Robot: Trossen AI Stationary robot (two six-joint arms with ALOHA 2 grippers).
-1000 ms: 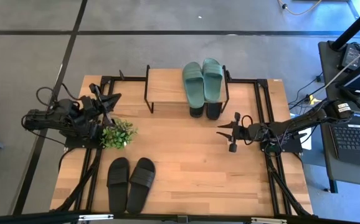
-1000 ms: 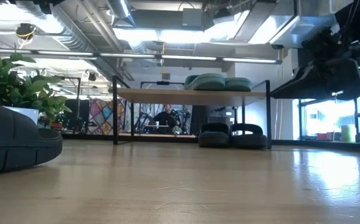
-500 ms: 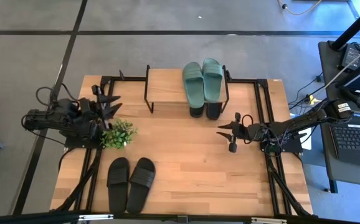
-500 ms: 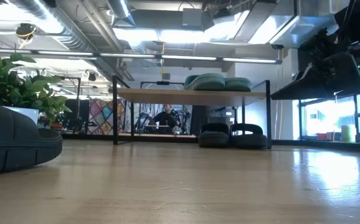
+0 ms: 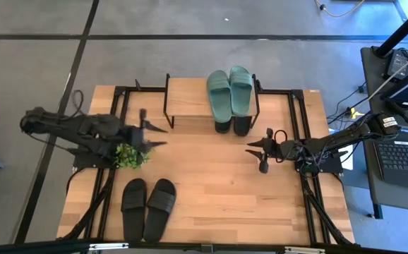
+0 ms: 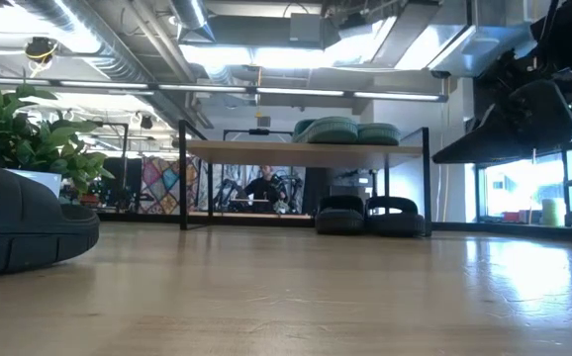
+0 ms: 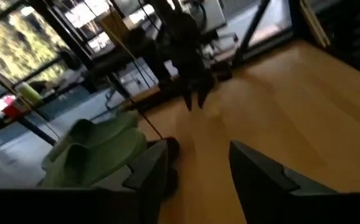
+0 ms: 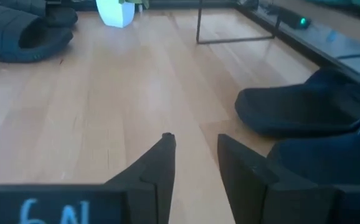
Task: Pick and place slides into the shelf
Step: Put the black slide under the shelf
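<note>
Resting side by side on the light plank top of the shelf (image 5: 190, 97) is a sage-green ribbed pair of slides (image 5: 229, 89), each with one wide strap. Beneath that plank, inside the thin black frame, sits one matte black pair (image 5: 232, 125), its ends poking out toward the table's middle. A second black pair (image 5: 148, 207) lies on the wooden table (image 5: 218, 190) near its front edge, well apart from the shelf. A small green plant (image 5: 133, 154) stands between that pair and the left arm.

The left gripper (image 5: 153, 136) hangs above the table just beside the plant, its two fingers spread apart with nothing between them. The right gripper (image 5: 259, 155) hovers to the right of centre, near the shelf's black pair, its fingers (image 8: 158, 163) parted by a narrow gap and holding nothing.
</note>
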